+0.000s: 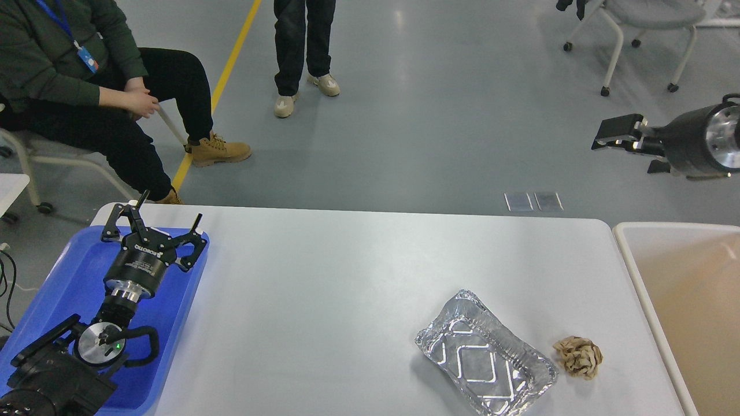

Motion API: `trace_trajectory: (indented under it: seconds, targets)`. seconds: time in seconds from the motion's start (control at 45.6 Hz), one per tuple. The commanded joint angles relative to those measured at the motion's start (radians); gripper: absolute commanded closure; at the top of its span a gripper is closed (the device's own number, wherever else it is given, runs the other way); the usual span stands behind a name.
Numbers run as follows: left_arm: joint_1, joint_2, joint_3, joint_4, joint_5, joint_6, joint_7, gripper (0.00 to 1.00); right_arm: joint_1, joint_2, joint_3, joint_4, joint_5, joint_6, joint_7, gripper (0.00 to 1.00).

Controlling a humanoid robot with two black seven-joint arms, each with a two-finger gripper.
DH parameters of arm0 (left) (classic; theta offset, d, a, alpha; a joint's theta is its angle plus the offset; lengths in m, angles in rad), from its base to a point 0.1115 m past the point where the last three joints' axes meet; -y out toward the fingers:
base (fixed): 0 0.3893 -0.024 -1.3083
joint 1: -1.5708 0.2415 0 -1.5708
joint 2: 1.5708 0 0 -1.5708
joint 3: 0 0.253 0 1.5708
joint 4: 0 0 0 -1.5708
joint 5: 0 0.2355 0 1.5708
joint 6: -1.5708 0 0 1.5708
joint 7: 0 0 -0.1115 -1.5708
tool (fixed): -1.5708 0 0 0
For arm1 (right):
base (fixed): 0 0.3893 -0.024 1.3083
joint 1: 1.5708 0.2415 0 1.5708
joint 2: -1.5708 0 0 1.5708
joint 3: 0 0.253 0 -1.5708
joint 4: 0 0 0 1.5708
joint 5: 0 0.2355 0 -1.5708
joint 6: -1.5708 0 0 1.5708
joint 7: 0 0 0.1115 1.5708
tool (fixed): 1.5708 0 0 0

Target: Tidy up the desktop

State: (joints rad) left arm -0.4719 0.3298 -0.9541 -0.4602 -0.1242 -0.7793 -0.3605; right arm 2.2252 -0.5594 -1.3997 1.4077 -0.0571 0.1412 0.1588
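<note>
Fingers splayed, left end effector (155,222) hovers over tray (63,271); right end effector (614,134) state unclear.

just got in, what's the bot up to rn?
Tidying the desktop, and nothing is in hand at this moment. The left gripper hangs open and empty over the blue tray at the table's left end. The right gripper is off past the table's right side, above the floor; its state is unclear. An empty foil tray and a crumpled brown paper ball lie apart on the desktop, near the beige bin.
</note>
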Motion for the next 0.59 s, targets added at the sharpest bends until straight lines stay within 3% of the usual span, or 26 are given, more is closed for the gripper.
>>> trace_trajectory:
  seconds: [0.0, 0.175, 0.46, 0.57]
  targets:
    - [0.001, 0.000, 0.000, 0.000, 0.000, 0.000, 0.000, 0.01, 0.074, 0.073, -0.001, 0.072, -0.026, 0.092, 0.007, 0.00]
    - [0.001, 0.000, 0.000, 0.000, 0.000, 0.000, 0.000, 0.01, 0.077, 0.108, 0.048, 0.129, -0.044, 0.133, -0.001, 0.00]
    - [0.001, 0.000, 0.000, 0.000, 0.000, 0.000, 0.000, 0.01, 0.119, 0.266, 0.102, 0.168, -0.043, 0.187, -0.008, 0.00]
    - [0.001, 0.000, -0.002, 0.000, 0.000, 0.000, 0.000, 0.01, 0.123, 0.315, 0.102, 0.168, -0.041, 0.236, -0.047, 0.00]
